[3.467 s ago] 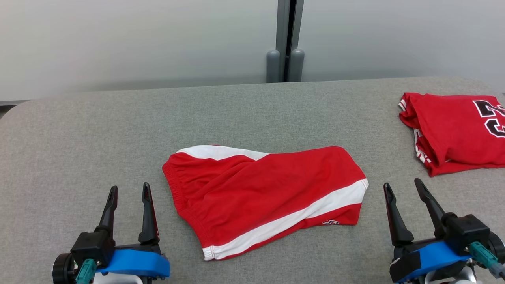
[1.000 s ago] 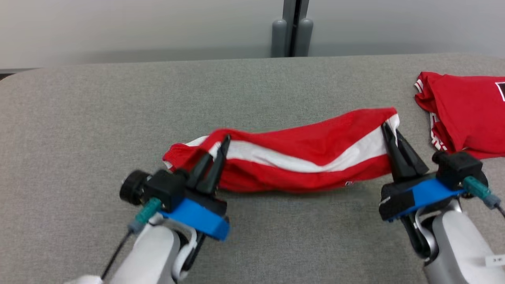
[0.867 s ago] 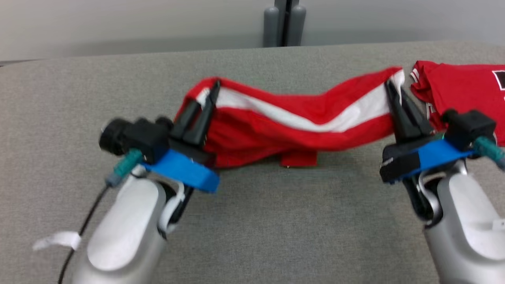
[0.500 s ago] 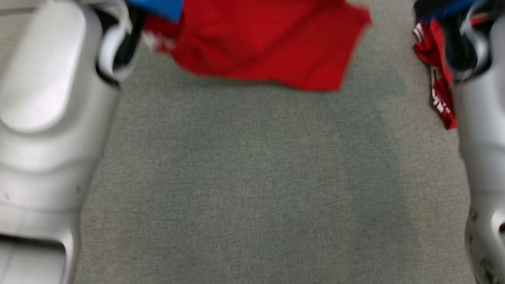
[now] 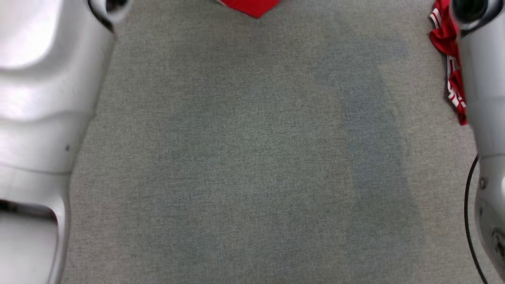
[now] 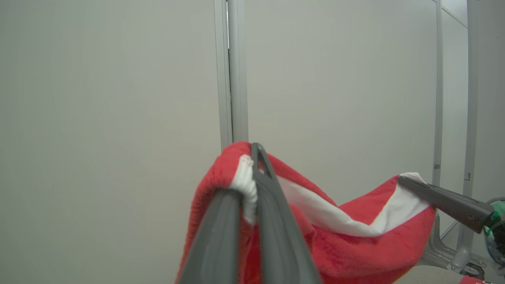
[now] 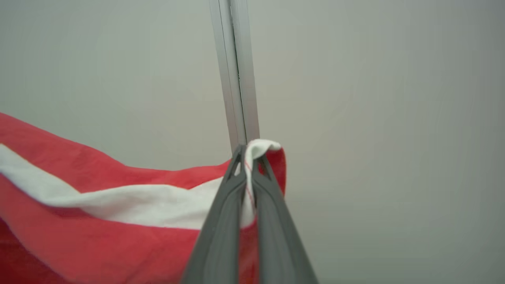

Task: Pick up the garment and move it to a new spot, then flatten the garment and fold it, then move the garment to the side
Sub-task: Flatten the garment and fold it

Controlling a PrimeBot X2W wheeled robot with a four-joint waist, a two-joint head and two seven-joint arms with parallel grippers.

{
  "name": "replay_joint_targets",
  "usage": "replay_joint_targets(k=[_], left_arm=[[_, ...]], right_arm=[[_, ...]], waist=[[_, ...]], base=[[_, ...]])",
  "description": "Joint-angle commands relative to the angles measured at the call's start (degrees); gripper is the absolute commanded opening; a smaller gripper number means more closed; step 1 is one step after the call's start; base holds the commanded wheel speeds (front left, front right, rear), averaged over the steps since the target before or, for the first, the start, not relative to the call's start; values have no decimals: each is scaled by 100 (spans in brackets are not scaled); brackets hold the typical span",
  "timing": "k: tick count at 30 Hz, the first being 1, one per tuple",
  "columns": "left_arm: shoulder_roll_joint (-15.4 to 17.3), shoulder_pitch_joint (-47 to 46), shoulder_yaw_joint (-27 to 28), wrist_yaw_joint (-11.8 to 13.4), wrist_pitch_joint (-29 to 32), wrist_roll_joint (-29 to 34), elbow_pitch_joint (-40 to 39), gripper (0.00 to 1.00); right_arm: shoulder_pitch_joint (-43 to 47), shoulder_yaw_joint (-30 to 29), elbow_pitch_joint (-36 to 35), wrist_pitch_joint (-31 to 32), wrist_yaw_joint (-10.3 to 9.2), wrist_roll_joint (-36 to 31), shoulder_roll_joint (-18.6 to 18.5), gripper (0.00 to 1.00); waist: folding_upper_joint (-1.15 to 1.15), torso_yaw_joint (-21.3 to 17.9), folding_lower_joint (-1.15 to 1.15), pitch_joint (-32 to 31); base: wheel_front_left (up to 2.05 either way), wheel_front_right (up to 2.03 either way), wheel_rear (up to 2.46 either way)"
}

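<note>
Both tools have the shorts point(image 6: 355, 244) up in the air here. The left tool point(image 6: 249, 169) is pinched tight on a bunched bit of red edge and white stripe, its fingers basically together with cloth squeezed between them. The right tool point(image 7: 248, 152) is shut just as tight on the white corner at the other end. The shorts hang between them in a shallow sag, in front of the pale wall and its grey post point(image 7: 236, 79).

In the head view a red point of the shorts pokes in at 12 o'clock over the grey desk point(image 5: 244, 150). The left forearm point(image 5: 35, 98) is at 9 o'clock and the right forearm point(image 5: 481, 98) at 3 o'clock. It's hard to tell whether that lowest tip brushes the desk.

Why hold it like this? It looks like a two-corner grip with the tools well apart, so the cloth spreads under its own weight instead of balling up. That should make it easy to carry somewhere new and lay down half flat. This reads as the pick-up-and-move step. Flattening, folding and shifting aside aren't done yet.

A second red garment point(image 5: 446, 35) with white trim lies at about 2 o'clock, partly behind the right forearm and probably parked out of the way. A thin black cable point(image 5: 468, 205) loops at 4 o'clock.

As for labels, no logo, number or writing is readable on either garment.
</note>
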Motion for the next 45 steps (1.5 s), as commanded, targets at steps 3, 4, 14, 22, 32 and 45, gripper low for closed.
replay_joint_targets(k=[3,4,14,22,32,45], left_arm=[[123,749,-45,-9,-65,-107,-148,0],[137,986,23,-9,-69,-133,-257,0],[309,4385,297,334,-70,278,-1896,0],[399,6358,232,565,-72,389,-2637,0],[392,7963,58,696,-72,470,-3179,0],[305,7755,56,579,-73,561,-3301,0]], right_arm=[[589,290,79,-169,3,185,-27,0],[765,382,63,-204,3,235,-26,0],[3264,941,-742,-330,3,795,-356,0],[5170,899,-1678,-333,3,954,-597,0],[7435,291,-3276,113,3,804,-379,0],[7660,-479,-4496,863,3,257,-75,0]], waist=[[0,24,-1,-68],[0,19,-1,-103],[0,144,-1,-727],[0,221,-1,-1222],[0,321,-1,-1679],[0,523,-1,-1712]], base=[[0,0,0],[0,0,0],[0,0,0],[0,0,0],[0,0,0],[0,0,0]])
